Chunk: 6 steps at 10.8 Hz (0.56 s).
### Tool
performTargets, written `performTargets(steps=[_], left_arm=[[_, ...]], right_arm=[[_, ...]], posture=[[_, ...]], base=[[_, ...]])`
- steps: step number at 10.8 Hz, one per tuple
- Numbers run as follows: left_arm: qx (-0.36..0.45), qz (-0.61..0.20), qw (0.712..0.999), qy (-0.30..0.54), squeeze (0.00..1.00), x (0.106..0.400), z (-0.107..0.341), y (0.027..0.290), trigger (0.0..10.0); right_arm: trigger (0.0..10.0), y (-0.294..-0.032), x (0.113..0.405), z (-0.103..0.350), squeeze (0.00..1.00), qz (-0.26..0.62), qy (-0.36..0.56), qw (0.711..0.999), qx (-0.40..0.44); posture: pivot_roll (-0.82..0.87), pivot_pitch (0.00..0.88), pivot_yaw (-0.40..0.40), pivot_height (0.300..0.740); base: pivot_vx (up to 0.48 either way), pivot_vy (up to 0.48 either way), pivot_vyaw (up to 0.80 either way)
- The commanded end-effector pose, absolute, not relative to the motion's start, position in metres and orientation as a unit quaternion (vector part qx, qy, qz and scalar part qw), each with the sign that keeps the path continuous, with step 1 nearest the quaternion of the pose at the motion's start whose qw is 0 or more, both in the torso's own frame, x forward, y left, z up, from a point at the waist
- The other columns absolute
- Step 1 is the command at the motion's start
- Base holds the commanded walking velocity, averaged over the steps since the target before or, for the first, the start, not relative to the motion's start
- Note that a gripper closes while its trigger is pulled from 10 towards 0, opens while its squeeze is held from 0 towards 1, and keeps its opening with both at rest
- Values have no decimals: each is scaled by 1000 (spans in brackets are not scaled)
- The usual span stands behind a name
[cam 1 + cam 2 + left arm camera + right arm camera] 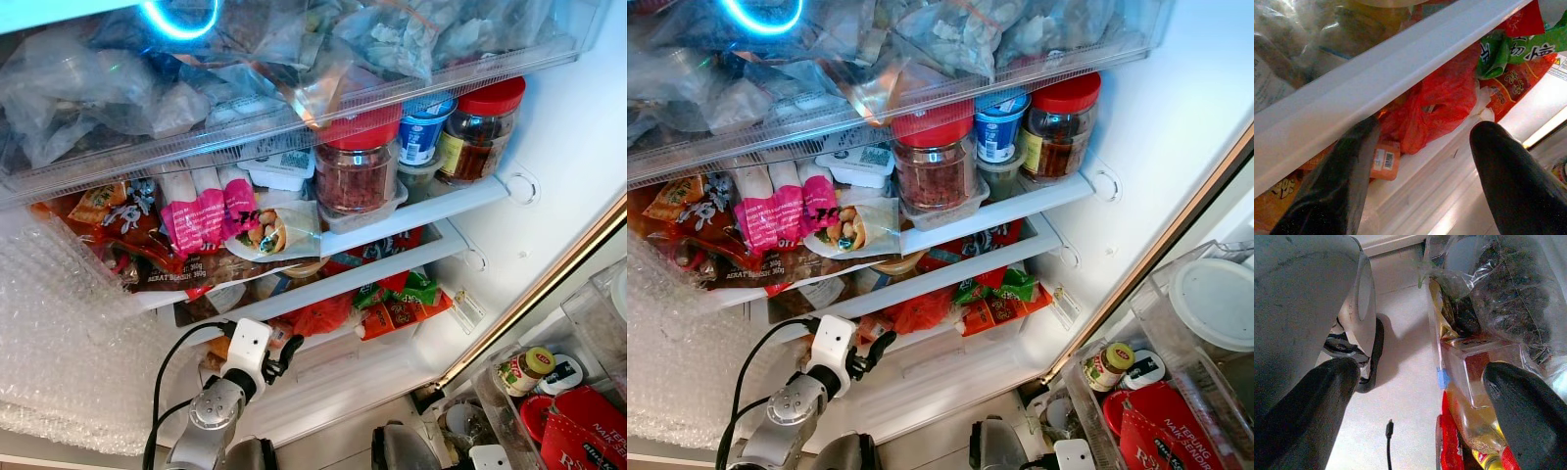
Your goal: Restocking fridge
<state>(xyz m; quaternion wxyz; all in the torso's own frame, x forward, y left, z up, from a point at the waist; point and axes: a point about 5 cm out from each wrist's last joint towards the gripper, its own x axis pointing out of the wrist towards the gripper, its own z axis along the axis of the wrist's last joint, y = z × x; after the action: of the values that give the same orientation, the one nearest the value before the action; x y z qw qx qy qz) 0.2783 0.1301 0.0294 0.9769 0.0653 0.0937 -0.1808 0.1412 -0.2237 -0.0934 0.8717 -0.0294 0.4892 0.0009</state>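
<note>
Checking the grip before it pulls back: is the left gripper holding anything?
No, the left gripper is open, with only air between its fingers in front of the red bag.

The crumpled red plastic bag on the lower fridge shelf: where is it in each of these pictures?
Left eye view: red plastic bag low centre, under the white shelf edge.
Right eye view: low centre, beside green packets.
Left wrist view: centre, beyond the open left gripper.
Right wrist view: I cannot pick it out.
Shared landmark: the white shelf edge.

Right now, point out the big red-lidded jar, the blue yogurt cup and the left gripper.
red-lidded jar [357, 176], left eye view, glass body.
blue yogurt cup [423, 137], left eye view, cup side.
left gripper [1420, 161], left wrist view, between fingertips.
</note>
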Motion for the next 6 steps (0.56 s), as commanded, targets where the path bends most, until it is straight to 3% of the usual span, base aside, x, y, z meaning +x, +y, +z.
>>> performTargets(steps=[1, 2, 6], left_arm=[[70, -160, 980, 92, 0, 278, 28, 139, 10000], [74, -160, 980, 90, 0, 279, 27, 138, 10000], [74, -158, 981, 89, 0, 279, 25, 139, 10000]], right_arm=[[10000, -214, 136, -97, 0, 16, 497, 867, -25], [10000, -214, 136, -97, 0, 16, 497, 867, -26], [10000, -213, 136, -97, 0, 18, 496, 868, -25]], posture=[[-166, 146, 63, 650], [-165, 140, 64, 650], [-169, 116, 70, 650]], base=[[0, 0, 0], [0, 0, 0], [-291, 0, 0]])
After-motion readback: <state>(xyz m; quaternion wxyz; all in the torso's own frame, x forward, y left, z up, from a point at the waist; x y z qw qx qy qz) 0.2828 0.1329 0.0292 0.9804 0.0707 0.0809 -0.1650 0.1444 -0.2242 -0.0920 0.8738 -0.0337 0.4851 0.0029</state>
